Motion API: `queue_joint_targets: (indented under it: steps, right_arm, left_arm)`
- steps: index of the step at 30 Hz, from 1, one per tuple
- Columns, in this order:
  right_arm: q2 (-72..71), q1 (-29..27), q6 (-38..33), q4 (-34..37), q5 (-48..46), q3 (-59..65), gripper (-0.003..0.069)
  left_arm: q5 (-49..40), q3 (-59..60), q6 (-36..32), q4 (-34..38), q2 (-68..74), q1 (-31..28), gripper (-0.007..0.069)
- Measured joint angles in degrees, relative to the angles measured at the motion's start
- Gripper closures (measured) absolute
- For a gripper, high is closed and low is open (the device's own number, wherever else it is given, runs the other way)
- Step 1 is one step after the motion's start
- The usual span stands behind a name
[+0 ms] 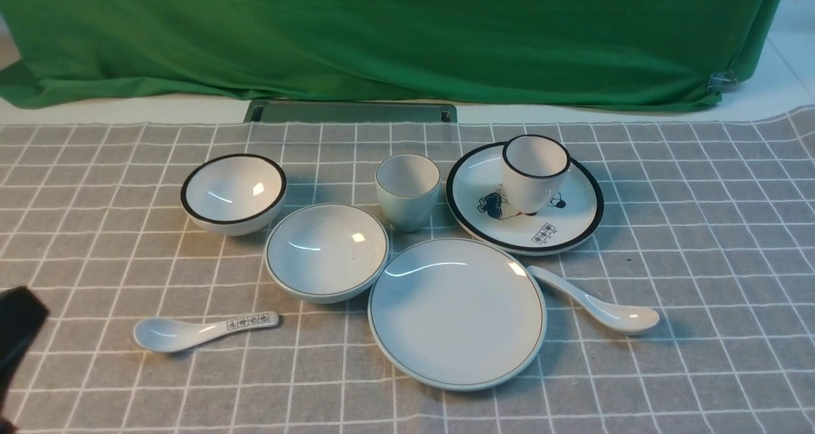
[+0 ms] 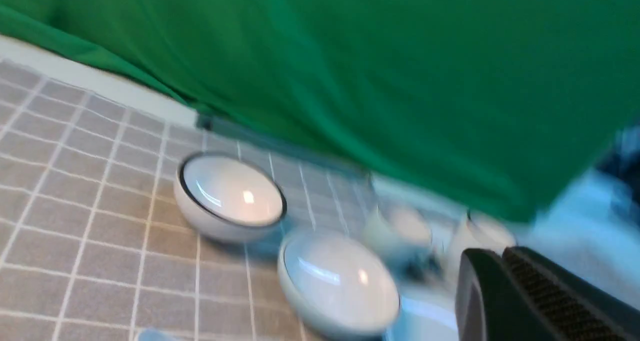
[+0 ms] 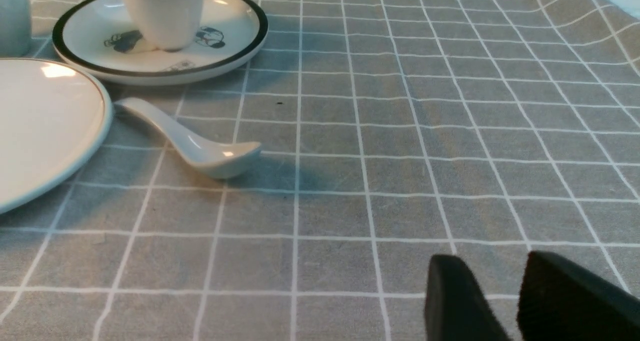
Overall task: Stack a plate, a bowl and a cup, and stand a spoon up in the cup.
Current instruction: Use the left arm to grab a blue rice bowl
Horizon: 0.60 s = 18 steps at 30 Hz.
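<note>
Clenched, the left pincer (image 2: 492, 255) is at the near left, apart from every dish. Rightward from it comes a labelled spoon (image 1: 172, 335) on the worktop (image 1: 318, 383), then, farther back, a black-rimmed bowl (image 1: 234, 189). Next is the plain bowl (image 1: 328, 252), upright, well apart from the left pincer, farther forward and to its right. Behind that bowl's right side the plain cup (image 1: 407, 192) stands upright. Nearer, the plain plate (image 1: 457, 316) lies flat beside the bowl; whether their rims touch, I cannot tell. A black-rimmed plate (image 1: 573, 224) sits behind it, bearing a black-rimmed cup (image 1: 535, 173). The plain spoon (image 1: 614, 313) lies right of the plain plate, handle end at its rim. Released, its tips parted, the right pincer (image 3: 492, 268) is outside the front view; the right wrist view shows it well apart from the plain spoon.
</note>
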State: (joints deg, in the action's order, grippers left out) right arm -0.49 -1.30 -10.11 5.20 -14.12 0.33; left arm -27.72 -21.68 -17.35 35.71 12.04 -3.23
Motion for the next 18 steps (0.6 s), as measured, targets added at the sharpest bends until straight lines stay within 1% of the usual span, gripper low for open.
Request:
queue_joint_targets:
  steps: [1,2,4,5,7,9,12,13,16,18]
  right_arm:
    - [0.0,0.0,0.0,0.0,0.0,0.0,0.0417]
    - [0.0,0.0,0.0,0.0,0.0,0.0,0.0417]
    - [0.0,0.0,0.0,0.0,0.0,0.0,0.0417]
    - [0.0,0.0,0.0,0.0,0.0,0.0,0.0417]
    - [0.0,0.0,0.0,0.0,0.0,0.0,0.0417]
    - [0.0,0.0,0.0,0.0,0.0,0.0,0.0417]
    - [0.0,0.0,0.0,0.0,0.0,0.0,0.0417]
    - [0.0,0.0,0.0,0.0,0.0,0.0,0.0417]
    - [0.0,0.0,0.0,0.0,0.0,0.0,0.0417]
    - [0.0,0.0,0.0,0.0,0.0,0.0,0.0417]
  left_arm:
    - [-5.5,-3.8,-6.9,0.4,5.7,0.4,0.0608]
    - [-8.4,-6.5,-12.0,0.4,10.5,1.7,0.0608]
    - [-9.5,-9.0,-14.6,0.0,15.7,4.3,0.0608]
    - [-9.7,-10.3,-15.7,-0.3,18.7,6.6,0.0608]
    - [-9.7,-11.4,-16.4,-1.0,22.0,9.7,0.0608]
    - [-9.5,-13.6,-17.1,-3.3,29.0,16.6,0.0608]
    - [-9.5,-15.0,-17.2,-5.2,33.9,21.1,0.0608]
    - [-9.5,-16.4,-17.3,-6.7,37.7,23.9,0.0608]
    - [-9.5,-19.0,-17.3,-7.8,43.0,26.4,0.0608]
    - [-9.6,-20.9,-17.3,-8.0,46.7,26.9,0.0608]
